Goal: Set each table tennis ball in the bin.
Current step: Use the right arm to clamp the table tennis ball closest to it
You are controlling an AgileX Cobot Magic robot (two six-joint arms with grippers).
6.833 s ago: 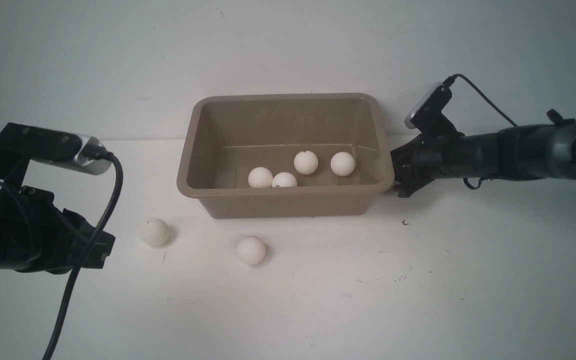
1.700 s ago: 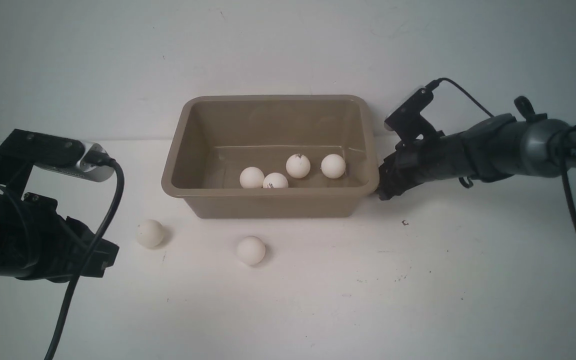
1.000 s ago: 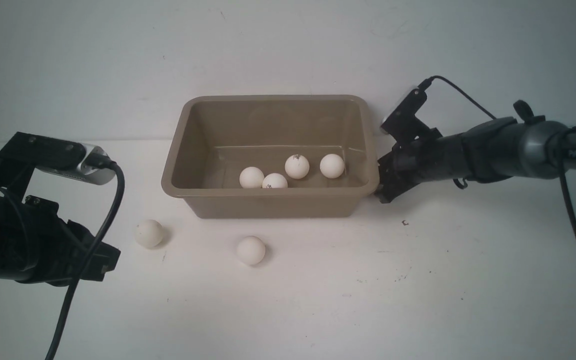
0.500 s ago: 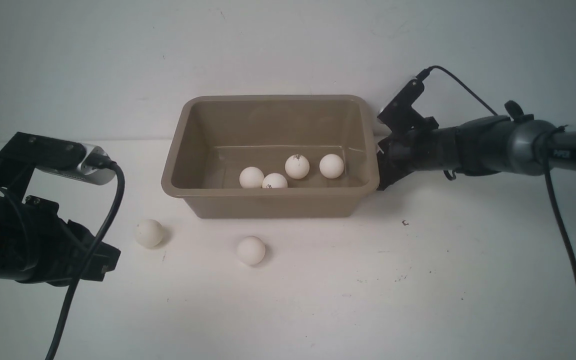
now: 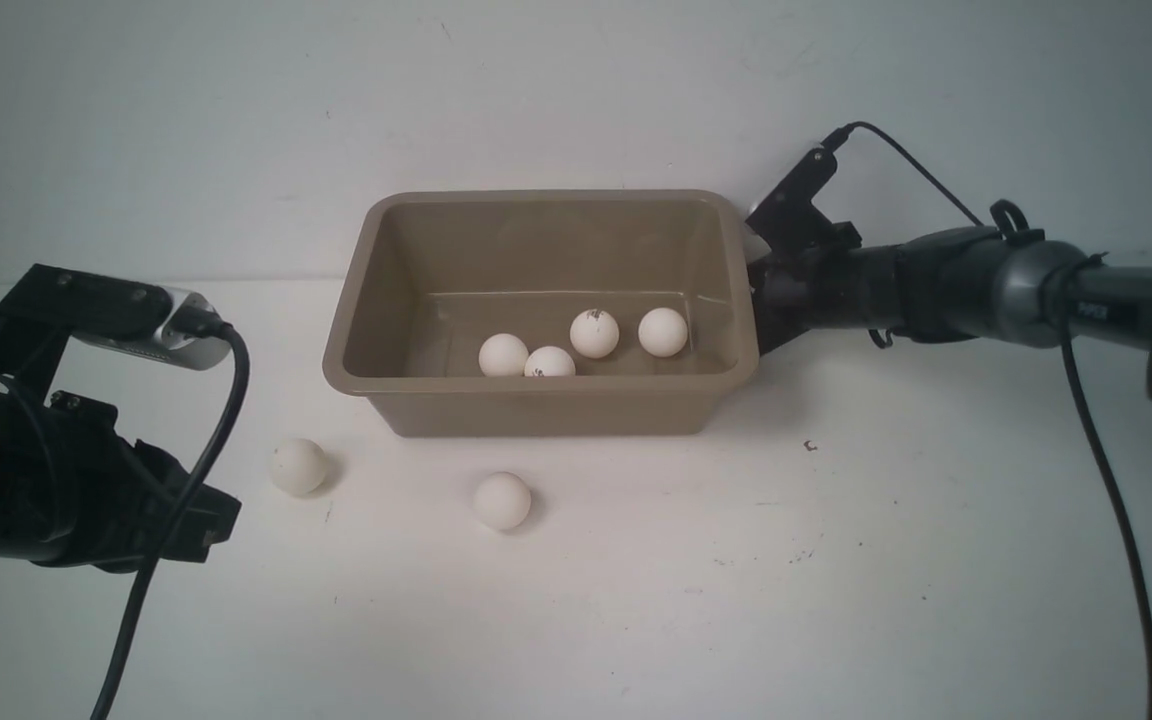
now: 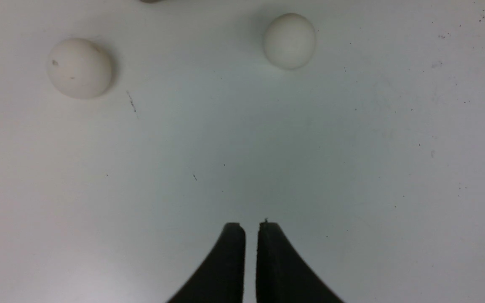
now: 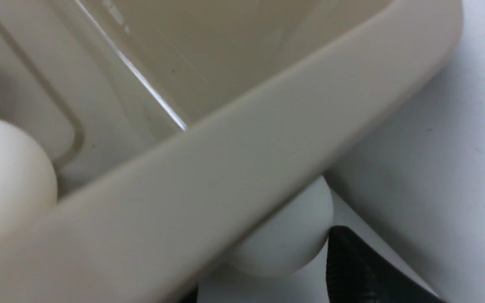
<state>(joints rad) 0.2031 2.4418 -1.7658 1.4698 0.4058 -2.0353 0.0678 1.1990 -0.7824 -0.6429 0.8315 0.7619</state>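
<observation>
The rectangular taupe plastic bin (image 5: 546, 410) sits toward the desk's back edge, 4 small cream-white table tennis balls (image 5: 594, 333) inside. The right gripper (image 5: 759, 338) is at its right wall, black fingers (image 7: 364, 269) spread wide, seemingly clamping nothing; a 5th ball (image 7: 284, 240) hides under the flared rim there, just beside 1 finger. The left gripper (image 6: 251, 227), closed and empty, faces 2 loose balls (image 6: 79, 68) before the bin's front-left corner.

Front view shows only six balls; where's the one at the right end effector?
Right wrist view: the ball is outside the bin, tucked under its right-side rim.
</observation>
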